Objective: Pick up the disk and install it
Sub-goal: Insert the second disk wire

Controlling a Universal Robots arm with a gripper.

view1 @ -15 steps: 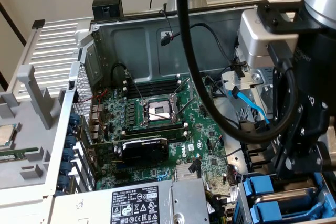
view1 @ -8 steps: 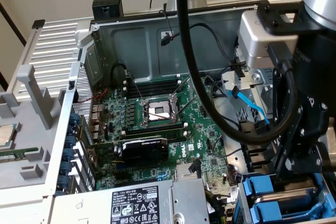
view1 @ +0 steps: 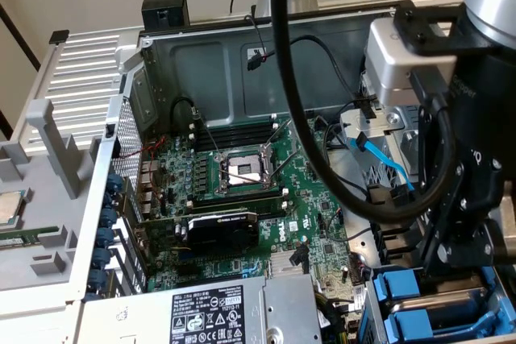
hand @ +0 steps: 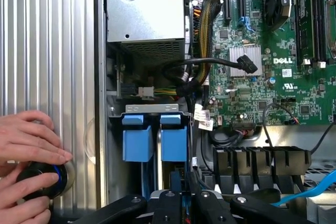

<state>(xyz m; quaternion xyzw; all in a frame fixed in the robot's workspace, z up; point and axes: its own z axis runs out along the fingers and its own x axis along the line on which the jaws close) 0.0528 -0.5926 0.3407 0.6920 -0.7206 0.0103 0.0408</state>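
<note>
So the open tower case [view1: 153,78] is the big container here: grey sheet-metal walls, with a green motherboard [view1: 314,215] lying flat inside, a bare square CPU socket [view1: 242,171] in a shiny metal frame, and a black graphics card [view1: 222,227] slotted beside it. The power supply [view1: 210,312] is a boxy grey thing with a black-and-white label, tucked into the corner at the exterior view's bottom; from the wrist cam its plain metal side [hand: 147,14] has a perforated grille. The drive cage [hand: 152,109] holds two blue plastic carriers [hand: 137,142] standing side by side. The disk [view1: 439,309] looks to be the silver-grey slab showing between the blue plastic in that cage, right under the gripper [view1: 463,251], whose black linkages [hand: 189,205] hang just over the bay. Honestly can't tell whether it's clamped on anything or loose. A thin blue cable [view1: 387,167] runs past the cage. Outside the case, a person's hands [hand: 26,140] rest on a round black knob with a blue ring [hand: 42,179], on a ribbed grey panel [hand: 47,51].
</note>
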